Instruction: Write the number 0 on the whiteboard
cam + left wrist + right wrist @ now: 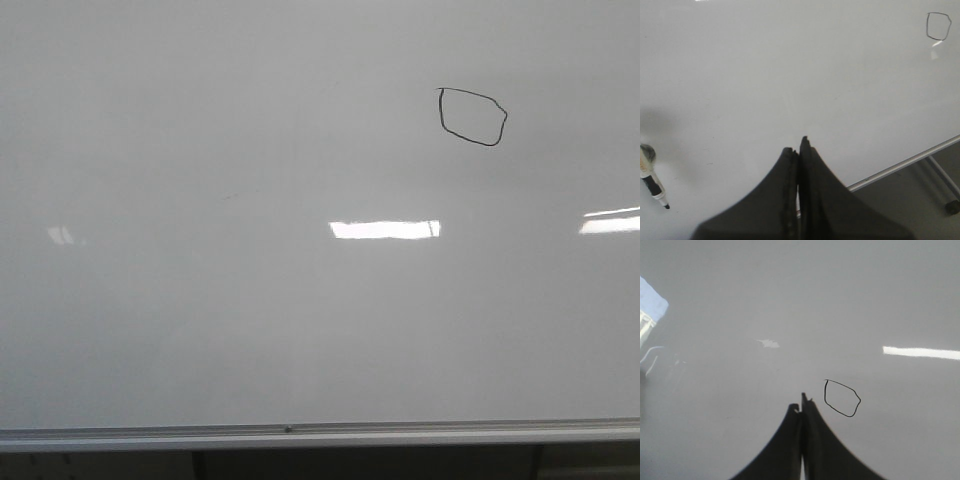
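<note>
The whiteboard (pixel 250 300) fills the front view, with a silver rail along its lower edge. The number 0 (pixel 472 116) is a small thin black lopsided loop at the upper right of the board. It also shows in the left wrist view (pixel 938 26) and in the right wrist view (pixel 841 398), close beside my right gripper (pixel 802 405). My right gripper is shut and empty. My left gripper (pixel 798 147) is shut and empty over bare board. Neither gripper shows in the front view.
A marker (pixel 653 183) with a black tip lies on the board, off to one side of my left gripper. The board's metal rail (pixel 910 162) and a stand leg (pixel 945 180) show past its edge. Bright light reflections (pixel 385 229) lie on the board.
</note>
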`<state>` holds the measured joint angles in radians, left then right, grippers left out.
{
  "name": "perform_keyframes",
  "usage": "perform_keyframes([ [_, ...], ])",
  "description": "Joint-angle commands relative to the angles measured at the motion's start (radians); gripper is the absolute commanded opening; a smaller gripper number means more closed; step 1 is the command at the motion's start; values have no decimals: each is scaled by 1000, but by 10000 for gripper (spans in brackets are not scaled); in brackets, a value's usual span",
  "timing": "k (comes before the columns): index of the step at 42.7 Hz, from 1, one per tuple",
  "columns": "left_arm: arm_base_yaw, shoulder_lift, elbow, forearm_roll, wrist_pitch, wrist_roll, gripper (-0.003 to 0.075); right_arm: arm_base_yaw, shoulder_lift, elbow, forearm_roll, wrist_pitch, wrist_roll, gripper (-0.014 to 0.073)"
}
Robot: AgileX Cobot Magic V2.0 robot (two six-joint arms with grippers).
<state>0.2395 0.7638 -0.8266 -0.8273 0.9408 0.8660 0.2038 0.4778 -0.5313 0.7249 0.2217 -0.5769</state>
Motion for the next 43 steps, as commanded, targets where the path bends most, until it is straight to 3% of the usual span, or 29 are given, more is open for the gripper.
perform_keyframes([
  [1, -8, -100, 32, -102, -33, 18, -20, -6, 3, -26, 15, -51, 1, -60],
  [13, -8, -303, 136, -166, -29, 18, -20, -6, 3, -26, 15, -51, 1, -60],
  [43, -8, -312, 136, -202, -27, 18, -20, -6, 3, -26, 15, -51, 1, -60],
])
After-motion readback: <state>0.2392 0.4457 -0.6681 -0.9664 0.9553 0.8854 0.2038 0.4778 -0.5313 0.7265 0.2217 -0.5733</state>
